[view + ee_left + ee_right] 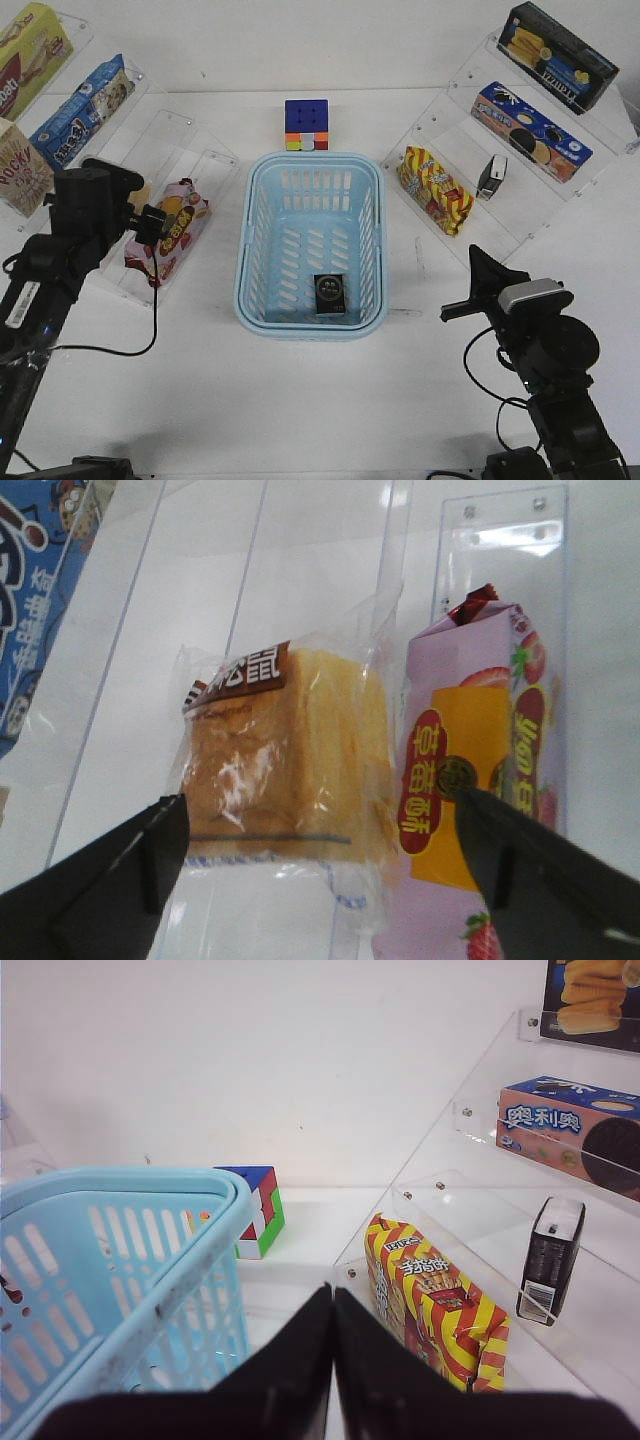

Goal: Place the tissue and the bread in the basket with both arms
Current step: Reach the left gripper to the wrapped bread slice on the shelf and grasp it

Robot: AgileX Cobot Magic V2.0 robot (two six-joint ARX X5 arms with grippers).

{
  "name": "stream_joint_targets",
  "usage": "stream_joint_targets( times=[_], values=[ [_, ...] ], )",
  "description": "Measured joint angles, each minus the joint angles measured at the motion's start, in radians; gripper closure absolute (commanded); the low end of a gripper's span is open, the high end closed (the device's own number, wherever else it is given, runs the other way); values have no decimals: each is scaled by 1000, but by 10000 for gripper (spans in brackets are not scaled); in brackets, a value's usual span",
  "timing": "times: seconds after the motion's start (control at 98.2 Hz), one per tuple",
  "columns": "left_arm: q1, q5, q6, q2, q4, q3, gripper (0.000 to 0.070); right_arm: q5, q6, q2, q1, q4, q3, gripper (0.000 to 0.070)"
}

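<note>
The light-blue basket (315,160) stands mid-table; its rim also shows in the right wrist view (150,1185). The black tissue pack (330,296) lies flat in the basket's near end. The bread (285,755), a tan slice stack in a clear wrapper, lies on the clear left shelf; my left arm hides it in the front view. My left gripper (150,225) is open, its fingers either side of the bread's near end (320,810) and apart from it. My right gripper (480,270) is shut and empty (333,1295), right of the basket.
A pink-red snack bag (480,780) lies right beside the bread (175,235). A puzzle cube (306,125) stands behind the basket. The right shelf holds a striped yellow-red bag (435,190), a small black pack (550,1260) and cookie boxes (530,130). More snacks lie on the left shelf.
</note>
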Motion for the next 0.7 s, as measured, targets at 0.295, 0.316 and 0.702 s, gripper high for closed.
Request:
stream_joint_targets(
  times=[0.295, 0.316, 0.702],
  values=[
    [-11, -57, 72, 109, 18, 6, 201, 0, 0, 0, 0, 0, 0, 700],
    [-11, -62, 73, 111, 20, 6, 202, 0, 0, 0, 0, 0, 0, 700],
    [-5, -112, 88, 133, 53, 16, 625, 0, 0, 0, 0, 7, 0, 700]
  ],
)
